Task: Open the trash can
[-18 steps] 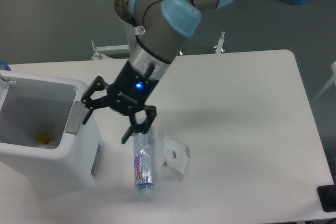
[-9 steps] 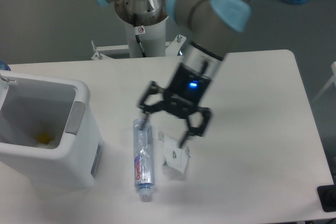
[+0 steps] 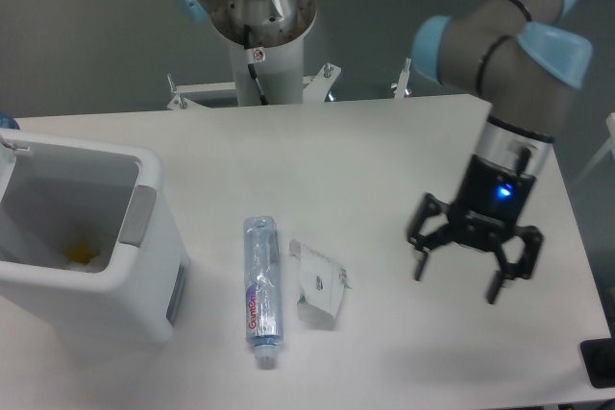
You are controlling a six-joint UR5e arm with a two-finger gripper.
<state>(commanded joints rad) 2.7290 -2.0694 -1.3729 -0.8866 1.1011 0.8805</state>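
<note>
The trash can (image 3: pixel 144 304), a large white boxy bin, stands at the table's left edge. Its top is open and I look down into the hollow, where something yellow lies on the bottom. A grey rectangular tab (image 3: pixel 138 215) sits on its right rim. My gripper (image 3: pixel 457 276) hangs open over the right side of the table, far from the bin, with nothing between its fingers.
A clear plastic bottle (image 3: pixel 258 288) lies on the table just right of the bin. A crumpled white wrapper (image 3: pixel 320 291) lies beside the bottle. A black object (image 3: pixel 600 362) sits at the table's front right corner.
My gripper has swung from beside the bin's tab, across the bottle and wrapper, to the right side of the table. The bin, bottle and wrapper have not moved.
</note>
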